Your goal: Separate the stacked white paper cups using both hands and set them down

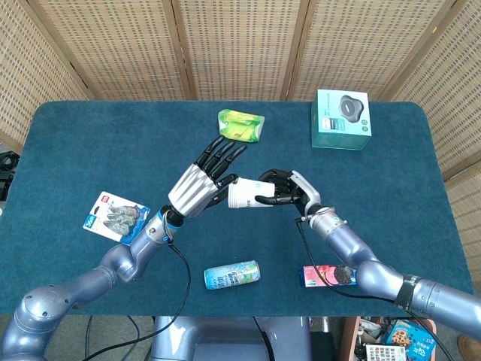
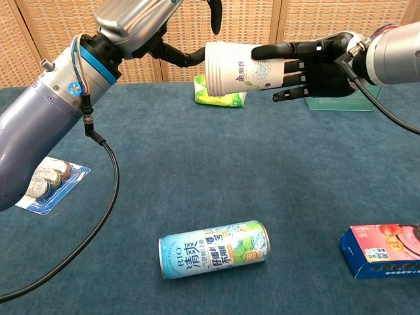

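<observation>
Stacked white paper cups (image 1: 242, 192) (image 2: 237, 66) held sideways in the air above the desk (image 1: 68, 143), behind the drink can (image 1: 231, 274) (image 2: 214, 249). Gripped at the base end by the right hand (image 1: 284, 189) (image 2: 308, 63), fingers wrapped round. Rim end turned toward the left hand (image 1: 203, 180) (image 2: 141, 23), fingers spread apart, just beside the rim, contact unclear.

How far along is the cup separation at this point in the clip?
Done: the right hand holds the stacked white paper cups sideways above the table. In hand: the left hand has its fingers spread at the stack's rim end, with no clear grip visible. Left: pulling the cups apart and setting them down.
</observation>
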Motion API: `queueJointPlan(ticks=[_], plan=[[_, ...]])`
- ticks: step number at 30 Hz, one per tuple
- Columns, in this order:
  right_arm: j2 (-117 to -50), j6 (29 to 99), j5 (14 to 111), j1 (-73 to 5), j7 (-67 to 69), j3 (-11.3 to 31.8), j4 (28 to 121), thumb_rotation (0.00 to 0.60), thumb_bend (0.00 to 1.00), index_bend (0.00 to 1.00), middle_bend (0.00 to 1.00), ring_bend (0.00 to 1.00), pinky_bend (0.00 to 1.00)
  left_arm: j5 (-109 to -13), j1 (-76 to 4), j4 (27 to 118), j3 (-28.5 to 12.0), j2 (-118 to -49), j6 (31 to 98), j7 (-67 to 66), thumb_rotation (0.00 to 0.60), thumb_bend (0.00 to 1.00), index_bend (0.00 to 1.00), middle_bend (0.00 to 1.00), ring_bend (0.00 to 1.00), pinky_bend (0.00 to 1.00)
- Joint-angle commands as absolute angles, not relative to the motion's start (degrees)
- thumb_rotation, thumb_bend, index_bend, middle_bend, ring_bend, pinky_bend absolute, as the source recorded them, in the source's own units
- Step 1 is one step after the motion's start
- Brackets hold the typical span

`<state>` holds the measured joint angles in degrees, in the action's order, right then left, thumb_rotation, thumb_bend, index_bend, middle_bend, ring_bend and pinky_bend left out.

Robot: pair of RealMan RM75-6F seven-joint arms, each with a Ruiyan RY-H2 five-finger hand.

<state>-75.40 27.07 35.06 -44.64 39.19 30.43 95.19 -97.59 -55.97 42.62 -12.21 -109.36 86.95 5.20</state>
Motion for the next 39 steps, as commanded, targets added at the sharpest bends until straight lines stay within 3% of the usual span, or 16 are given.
queueJointPlan(ticks=[1,15,30,39], plan=[[-75.46,26.9,35.13,-44.62,39.23,30.39,95.03,0.6,0.54,0.58,0.61,0.51,0.64,-97.36,-56.08,42.47,-12.07,-109.5,86.89,5.22,0.6,0.36,0.54,0.0,0.0,0.0],[-75.76,26.1,36.13,-44.02,39.69,30.45,94.12,0.6,0.54,0.58,0.61,0.51,0.64,-96.38,-56.88,42.88,-11.64,-109.9,86.39,4.62,0.6,0.47,0.65,0.0,0.0,0.0],[-74.71,25.65,37.51,-42.96,39.76,30.6,93.89,0.6,0.54,0.58,0.61,0.51,0.64,-95.84,-55.97,43.69,-10.83,-108.64,87.36,4.25,0.6,0.48,0.7,0.0,0.0,0.0],[-72.9,24.74,38.26,-41.17,40.94,31.42,92.98,0.6,0.55,0.58,0.61,0.51,0.64,-95.61,-52.44,43.39,-10.03,-105.23,91.27,6.84,0.6,0.49,0.71,0.01,0.0,0.0]])
